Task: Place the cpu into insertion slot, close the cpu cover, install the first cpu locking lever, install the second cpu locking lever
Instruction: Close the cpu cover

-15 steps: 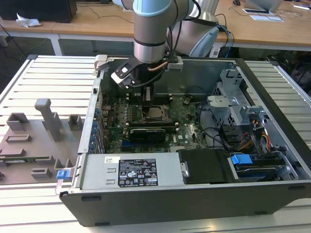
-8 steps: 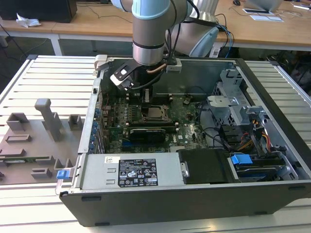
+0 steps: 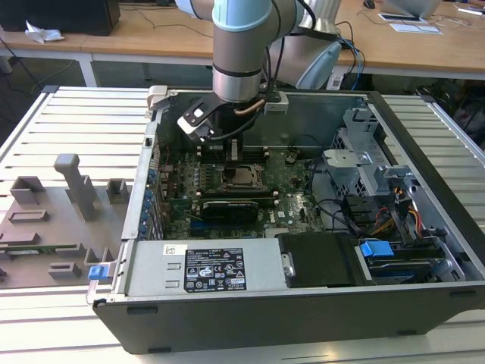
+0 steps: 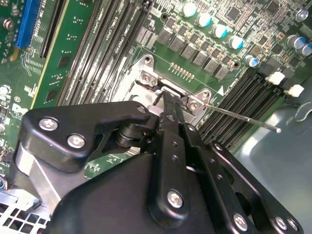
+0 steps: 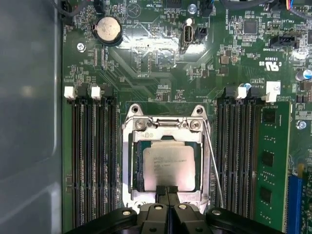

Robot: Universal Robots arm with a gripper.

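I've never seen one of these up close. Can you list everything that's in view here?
computer case: one, black, open on the pale slatted table.
motherboard: one, green, inside the case.
cpu: one, silvery-grey, in the insertion slot.
cpu cover: one, silvery frame, lying around the cpu.
locking levers: two, thin metal rods, beside the cover.
memory slots: two banks, black, either side of the cpu.
coin battery: one, silver, on the motherboard.
fixtures: several, grey, on the table at the exterior view's left.
gripper: one, black, shut, tips at the cover's edge.
arm: one, grey and pale blue, above the motherboard.
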